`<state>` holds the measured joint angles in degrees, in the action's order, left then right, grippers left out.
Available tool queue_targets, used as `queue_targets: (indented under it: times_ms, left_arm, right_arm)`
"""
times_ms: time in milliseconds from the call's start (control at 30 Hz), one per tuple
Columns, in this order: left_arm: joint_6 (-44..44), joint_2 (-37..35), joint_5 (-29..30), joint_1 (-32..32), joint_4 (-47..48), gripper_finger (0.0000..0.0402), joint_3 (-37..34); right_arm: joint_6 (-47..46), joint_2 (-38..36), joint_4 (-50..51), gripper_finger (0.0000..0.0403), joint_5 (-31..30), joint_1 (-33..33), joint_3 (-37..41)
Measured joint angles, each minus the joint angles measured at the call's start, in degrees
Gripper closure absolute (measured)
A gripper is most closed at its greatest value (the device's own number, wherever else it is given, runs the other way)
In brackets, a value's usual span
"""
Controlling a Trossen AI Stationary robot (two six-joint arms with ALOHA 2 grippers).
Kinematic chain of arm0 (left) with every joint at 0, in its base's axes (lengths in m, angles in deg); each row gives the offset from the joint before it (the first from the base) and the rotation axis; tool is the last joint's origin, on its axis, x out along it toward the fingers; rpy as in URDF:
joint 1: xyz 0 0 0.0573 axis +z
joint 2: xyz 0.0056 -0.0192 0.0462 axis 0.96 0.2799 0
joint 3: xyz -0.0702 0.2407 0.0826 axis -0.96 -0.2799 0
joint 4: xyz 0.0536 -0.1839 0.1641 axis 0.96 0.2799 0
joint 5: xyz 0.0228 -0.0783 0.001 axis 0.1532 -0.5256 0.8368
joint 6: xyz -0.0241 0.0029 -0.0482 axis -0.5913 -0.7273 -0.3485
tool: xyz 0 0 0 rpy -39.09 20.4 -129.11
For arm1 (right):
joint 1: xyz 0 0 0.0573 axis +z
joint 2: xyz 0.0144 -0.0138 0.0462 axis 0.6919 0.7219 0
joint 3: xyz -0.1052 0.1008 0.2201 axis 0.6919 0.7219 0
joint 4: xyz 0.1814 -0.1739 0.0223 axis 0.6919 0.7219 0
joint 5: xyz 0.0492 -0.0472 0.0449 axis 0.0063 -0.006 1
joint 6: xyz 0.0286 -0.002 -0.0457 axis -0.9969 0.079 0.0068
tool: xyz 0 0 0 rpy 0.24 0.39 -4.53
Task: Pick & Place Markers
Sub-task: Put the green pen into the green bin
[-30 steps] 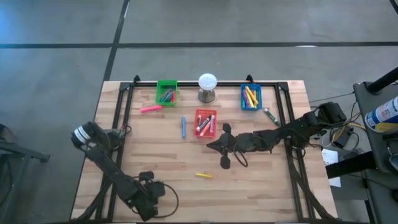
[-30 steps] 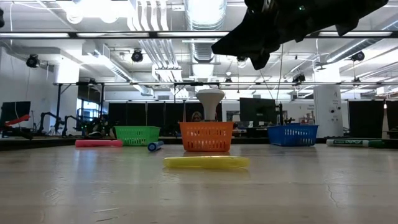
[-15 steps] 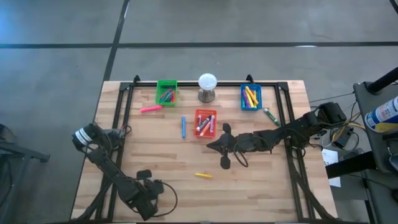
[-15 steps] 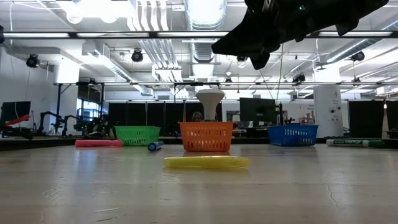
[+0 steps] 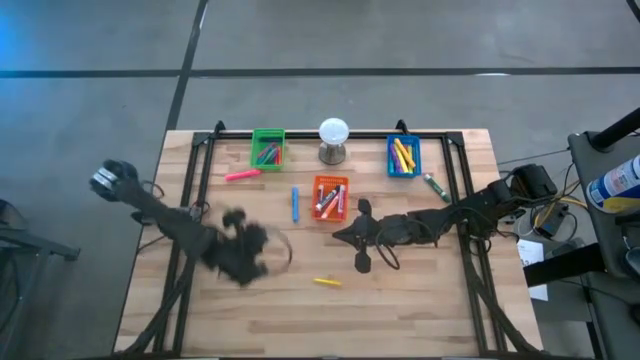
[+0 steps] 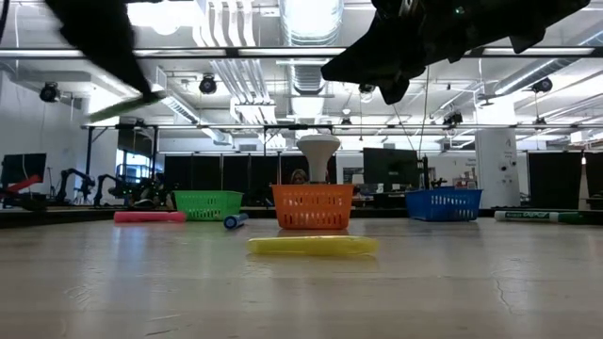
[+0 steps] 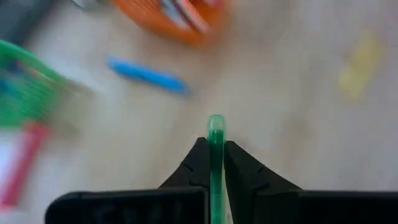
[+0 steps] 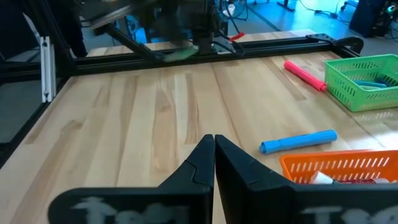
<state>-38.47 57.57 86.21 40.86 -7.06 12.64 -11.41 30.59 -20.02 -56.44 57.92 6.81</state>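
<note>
My left gripper [image 7: 216, 146] is shut on a green marker [image 7: 216, 127] and hangs above the table's left middle [image 5: 245, 258]; the low view shows that marker [image 6: 124, 105] high in the air. My right gripper [image 8: 214, 144] is shut and empty above the table's middle [image 5: 345, 236]. Flat on the wood lie a yellow marker [image 5: 327, 282], a blue marker [image 5: 295, 204], a pink marker [image 5: 242, 175] and a green marker [image 5: 435, 187]. More markers fill the green bin [image 5: 267, 148], the orange-red bin [image 5: 330, 197] and the blue bin [image 5: 403, 156]. My left gripper pinches the green marker between its two fingers, which lie along the marker. One marker end [image 7: 216, 122] sticks out past the fingertips. The gripper slants down from the table's left side. The marker is lifted clear of the table and tilted [image 6: 132, 102].
A white ball on a grey stand [image 5: 333, 138] stands at the far edge between the green and blue bins. A black frame rail [image 5: 330, 131] runs around the tabletop. Bare wood lies along the near edge [image 5: 330, 325].
My left gripper has risen from the table's near left corner and swung toward the far edge and the middle, tipping as it went. It carries the green marker, which now shows high up in the low view. My right arm has kept still.
</note>
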Motion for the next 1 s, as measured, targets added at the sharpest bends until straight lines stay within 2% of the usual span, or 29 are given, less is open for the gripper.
queue_targets:
  times_ms: [100, 200, 267, 367, 500, 567, 633, 733, 900, 1000]
  left_arm:
    - [11.9, -7.4, 4.7, 10.3, -6.6, 0.0383, -3.0]
    - [27.2, -13.6, 1.0, 23.7, -19.3, 0.038, -7.2]
    - [35.0, -16.4, -5.4, 34.4, -27.8, 0.038, -10.2]
    - [40.8, -17.4, -17.6, 51.4, -38.7, 0.0379, -14.0]
    - [41.4, -12.8, -34.5, 71.4, -53.5, 0.0378, -18.6]
    - [39.9, -8.8, -39.0, 78.0, -58.7, 0.0378, -19.9]
    - [39.0, -4.8, -40.9, 82.2, -62.0, 0.0378, -20.6]
    - [38.9, 0.6, -41.2, 85.1, -65.1, 0.0377, -20.7]
    - [39.6, 7.6, -41.0, 85.7, -68.9, 0.0376, -20.1]
    - [39.8, 10.6, -38.7, 86.1, -69.1, 0.0376, -19.0]
  right_arm:
    - [0.1, 0.0, 0.0, 0.0394, 0.0, 0.0, 0.0]
    - [1.1, 0.0, 0.0, 0.0394, 0.0, 0.0, 0.0]
    - [1.3, 0.0, 0.0, 0.0394, 0.0, 0.0, 0.0]
    - [1.5, 0.0, 0.0, 0.0394, -0.1, 0.0, 0.0]
    - [2.2, 0.0, 0.0, 0.0394, -0.8, 0.0, 0.1]
    - [2.6, 0.0, 0.0, 0.0394, -0.9, 0.0, 0.1]
    - [2.8, 0.0, 0.0, 0.0394, -1.0, 0.0, 0.1]
    - [4.0, 0.0, 0.0, 0.0394, -1.0, 0.0, 0.1]
    - [4.5, 0.0, -0.3, 0.0394, -1.0, 0.0, 0.1]
    - [4.5, 0.0, -0.3, 0.0394, -1.0, 0.0, 0.1]
